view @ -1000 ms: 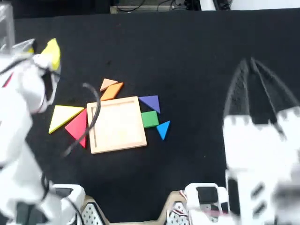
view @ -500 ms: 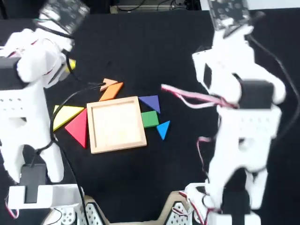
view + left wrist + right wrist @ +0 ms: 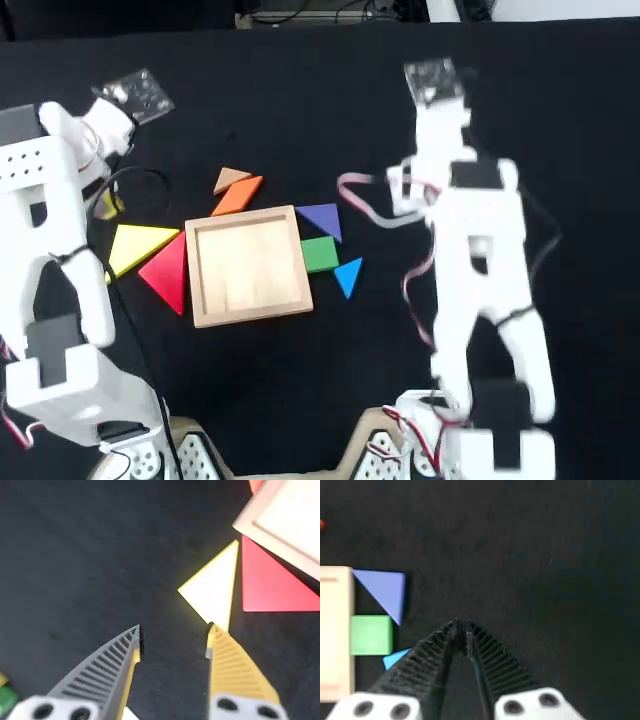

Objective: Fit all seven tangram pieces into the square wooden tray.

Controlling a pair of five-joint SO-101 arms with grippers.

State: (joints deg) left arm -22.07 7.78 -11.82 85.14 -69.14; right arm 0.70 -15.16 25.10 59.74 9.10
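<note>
- On the black cloth [image 3: 300, 100], mid-table: square wooden tray [image 3: 248, 214], flat, interior bare.
- Against the tray's left side: red triangle [image 3: 170, 270], touching the rim. Yellow triangle [image 3: 138, 245] edge to edge with the red one, on its outer side.
- At the tray's far edge: orange parallelogram [image 3: 238, 195] close to the rim, peach triangle [image 3: 232, 178] just behind it.
- Along the tray's right side: purple triangle [image 3: 322, 218] at the far corner, green square [image 3: 319, 254] touching the rim, blue triangle [image 3: 348, 274] just beside the square and apart from the tray.
- Left gripper [image 3: 174, 629]: jaws partly open, holds nothing. Hangs over the cloth with its yellow fingertip [image 3: 212, 632] meeting one corner of the yellow triangle; cannot tell whether touching. Grey finger over bare cloth, well apart from every piece.
- Right gripper [image 3: 462, 625]: jaws pressed tip to tip, grips nothing. Sits over bare cloth right of the purple triangle, green square and blue triangle, near them but apart.
</note>
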